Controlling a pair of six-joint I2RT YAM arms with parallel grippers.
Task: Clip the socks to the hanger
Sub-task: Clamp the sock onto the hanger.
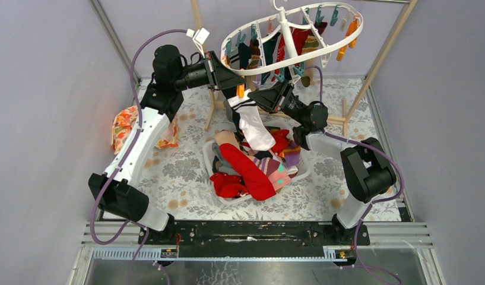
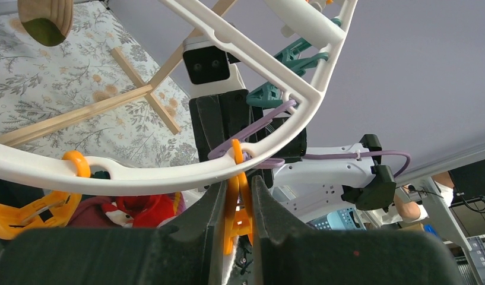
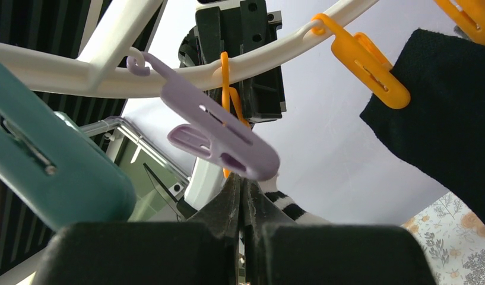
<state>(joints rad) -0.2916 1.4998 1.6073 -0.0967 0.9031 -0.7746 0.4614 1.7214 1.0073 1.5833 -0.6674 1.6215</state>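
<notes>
my left gripper (image 2: pixel 238 189) squeezes an orange clip (image 2: pixel 231 209); my right gripper (image 3: pixel 242 187) pinches the limp, light white sock (image 1: pixel 254 127) by its cuff.

You see the hanger (image 1: pixel 285 27) from high above in the top view; both wrist cameras sit close to its rim, sharing one orange clip (image 2: pixel 235 196).
</notes>
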